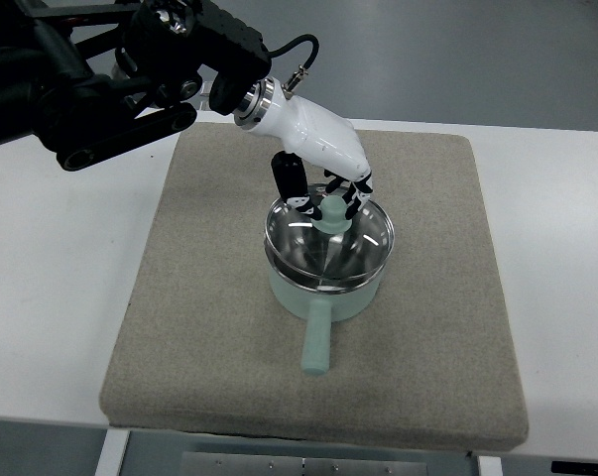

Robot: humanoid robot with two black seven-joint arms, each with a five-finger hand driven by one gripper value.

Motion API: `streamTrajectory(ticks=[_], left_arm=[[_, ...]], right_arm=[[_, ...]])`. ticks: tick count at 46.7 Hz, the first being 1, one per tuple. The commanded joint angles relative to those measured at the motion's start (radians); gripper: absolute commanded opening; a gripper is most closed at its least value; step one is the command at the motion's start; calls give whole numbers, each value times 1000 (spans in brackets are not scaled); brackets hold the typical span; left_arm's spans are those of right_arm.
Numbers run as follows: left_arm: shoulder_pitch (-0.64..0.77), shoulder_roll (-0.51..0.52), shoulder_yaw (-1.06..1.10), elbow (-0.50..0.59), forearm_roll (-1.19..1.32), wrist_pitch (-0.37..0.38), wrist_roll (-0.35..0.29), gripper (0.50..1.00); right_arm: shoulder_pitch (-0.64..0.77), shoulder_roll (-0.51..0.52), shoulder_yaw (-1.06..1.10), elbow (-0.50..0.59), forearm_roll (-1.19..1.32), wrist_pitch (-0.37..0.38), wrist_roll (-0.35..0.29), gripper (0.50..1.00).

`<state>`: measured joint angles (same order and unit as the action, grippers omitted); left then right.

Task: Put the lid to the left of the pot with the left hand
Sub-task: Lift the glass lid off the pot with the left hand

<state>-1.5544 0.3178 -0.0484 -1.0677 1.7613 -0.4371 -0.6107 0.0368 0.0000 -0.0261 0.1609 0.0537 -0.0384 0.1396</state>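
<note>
A pale green pot (323,297) stands in the middle of the grey mat, its handle (318,342) pointing toward the near edge. A glass lid (363,253) with a steel rim and a pale green knob (333,215) is lifted just off the pot. My left hand (323,193), white with black fingers, reaches in from the upper left and grips the knob. The thumb (291,181) sits on the knob's left and the other fingers (356,193) on its right, closely around it. They are pressing on it. The right arm does not show.
The grey mat (209,327) lies on a white table (60,288), with open mat surface to the pot's left. The black left arm (120,79) and its cable cross the upper left corner. Grey floor lies beyond the table's far edge.
</note>
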Motion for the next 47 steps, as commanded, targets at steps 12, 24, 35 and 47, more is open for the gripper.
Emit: streamTrajectory(ticks=[12, 24, 35, 47], left_arm=[[-18, 7, -19, 2, -2, 0, 0, 500], [-7, 35, -37, 89, -5, 1, 0, 500], [5, 145, -34, 106, -11, 40, 0, 500], [56, 244, -19, 135, -11, 93, 0, 500]], right_arm=[[0, 0, 0, -1, 0, 0, 0, 924], [0, 0, 0, 0, 0, 0, 0, 924], [0, 0, 0, 0, 0, 0, 0, 924], [0, 0, 0, -1, 0, 0, 0, 924]])
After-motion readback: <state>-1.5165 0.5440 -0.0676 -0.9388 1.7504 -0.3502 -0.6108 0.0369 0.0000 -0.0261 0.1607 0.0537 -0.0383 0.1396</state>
